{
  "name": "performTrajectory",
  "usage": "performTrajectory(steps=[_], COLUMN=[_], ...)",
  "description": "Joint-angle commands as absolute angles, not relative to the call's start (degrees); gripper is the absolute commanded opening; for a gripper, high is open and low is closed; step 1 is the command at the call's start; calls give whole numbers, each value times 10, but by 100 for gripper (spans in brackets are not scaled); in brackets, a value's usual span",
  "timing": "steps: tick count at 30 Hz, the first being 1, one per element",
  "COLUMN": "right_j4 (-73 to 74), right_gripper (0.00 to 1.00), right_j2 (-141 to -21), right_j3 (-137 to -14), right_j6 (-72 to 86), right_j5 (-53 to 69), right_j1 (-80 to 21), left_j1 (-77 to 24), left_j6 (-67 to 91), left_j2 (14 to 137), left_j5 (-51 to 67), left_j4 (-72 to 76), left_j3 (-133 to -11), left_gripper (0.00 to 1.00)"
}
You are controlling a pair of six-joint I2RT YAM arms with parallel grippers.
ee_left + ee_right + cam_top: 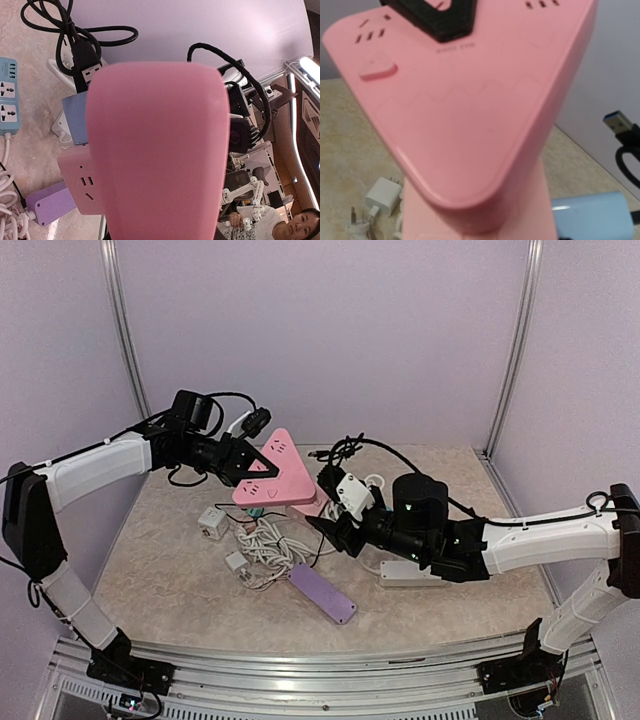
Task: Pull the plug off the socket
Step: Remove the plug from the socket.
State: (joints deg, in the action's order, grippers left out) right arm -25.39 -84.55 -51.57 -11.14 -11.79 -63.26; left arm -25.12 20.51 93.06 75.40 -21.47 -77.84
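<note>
- We see the left gripper (pixel 232 458) clamped on the upper-left edge of the pink triangular power strip (pixel 275 475), with one black finger (pixel 440 22) flat on its top face. The strip is lifted off the table (pixel 150 580) and tilted, its low corner toward the right arm.
- Under that low corner sits a pink block (pixel 308 504). We take it for the plug, though we cannot tell plug from housing in these views.
- The right gripper (pixel 325 522) is at that block, below the strip. Its jaws are parted around the block, but we cannot tell whether they are closed on it, as its wrist view shows little but pink plastic.
- We judge the strip to be a stiff, light, glossy plastic shell. It will not bend, but its smooth faces can slip, and the thin-edge hold may let it pivot under a pull.
- We would hold the plug by its flat sides, close to the strip, and pull straight along the pins.
- White cords (pixel 265 545) and a purple power strip (pixel 322 592) lie on the table below and could snag.
</note>
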Motion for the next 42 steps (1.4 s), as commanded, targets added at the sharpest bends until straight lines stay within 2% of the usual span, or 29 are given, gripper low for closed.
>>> performTrajectory(steps=[1,7,9,14,24,29,36,42], right_j4=[-293,-277,-272,-280,-308,-312,-323,-301], right_gripper=[0,0,0,0,0,0,0,0], right_j2=[-832,-822,-821,-824,-824,-828,-828,-824], right_j3=[-513,-523,-526,-522,-492,-487,-483,-497], right_j6=[-77,-79,-83,-87,-66,-56,-47,-50], right_j5=[-150,-141,-142,-150,-124,-108,-98,-89], right_j1=[-612,-616,-620,-622,-599,-586,-581,-580], left_j1=[-241,-253,-259,-261,-258,-250,-231,-226], left_j6=[112,76,68,70,87,146,179,122], left_j2=[904,919,925,927,912,898,894,908], left_j5=[700,426,393,480,740,822,830,735], left_j4=[-279,-381,-394,-372,-313,-228,-200,-288], left_j3=[-821,-853,-858,-851,-835,-804,-793,-823], left_gripper=[0,0,0,0,0,0,0,0])
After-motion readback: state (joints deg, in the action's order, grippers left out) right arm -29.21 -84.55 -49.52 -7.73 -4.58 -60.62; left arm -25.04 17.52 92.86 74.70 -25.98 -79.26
